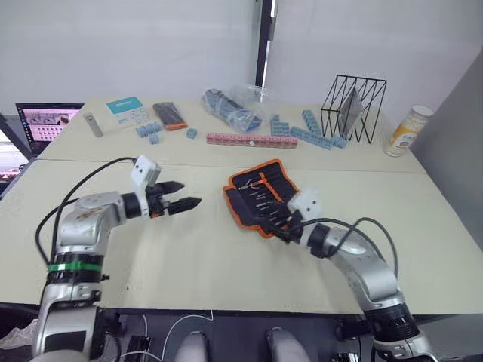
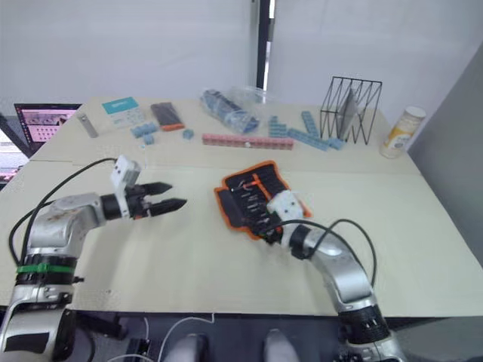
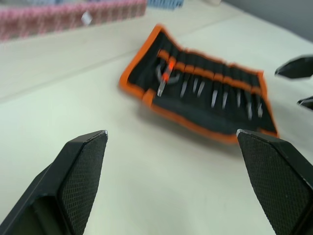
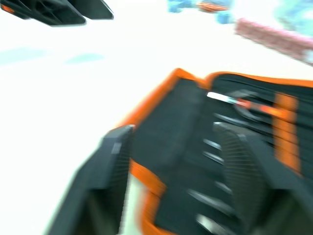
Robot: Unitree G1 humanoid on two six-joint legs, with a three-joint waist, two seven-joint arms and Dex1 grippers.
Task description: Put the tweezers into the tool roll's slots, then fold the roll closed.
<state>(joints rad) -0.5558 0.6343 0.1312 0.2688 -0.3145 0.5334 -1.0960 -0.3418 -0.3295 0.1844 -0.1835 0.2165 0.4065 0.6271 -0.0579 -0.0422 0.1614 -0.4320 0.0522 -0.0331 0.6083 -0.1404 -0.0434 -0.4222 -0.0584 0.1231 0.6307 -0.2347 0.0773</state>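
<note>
Right end effector (image 1: 276,221), fingers apart, is hovering at the tool roll's (image 1: 260,194) near edge; left end effector (image 1: 181,205), also parted, is moving fast, well apart.

free: bare bench (image 1: 189,249) between left gripper (image 1: 183,204) and tool roll (image 1: 260,194) | blocked: right gripper (image 1: 276,224) at roll's near edge | far: pink block strip (image 1: 251,139)

Tool roll open, tweezers stowed

The black, orange-edged tool roll (image 1: 259,195) lies unfolded flat on the table, tweezers (image 3: 215,95) standing side by side in its slots (image 3: 208,73), silvery tips showing.
</note>
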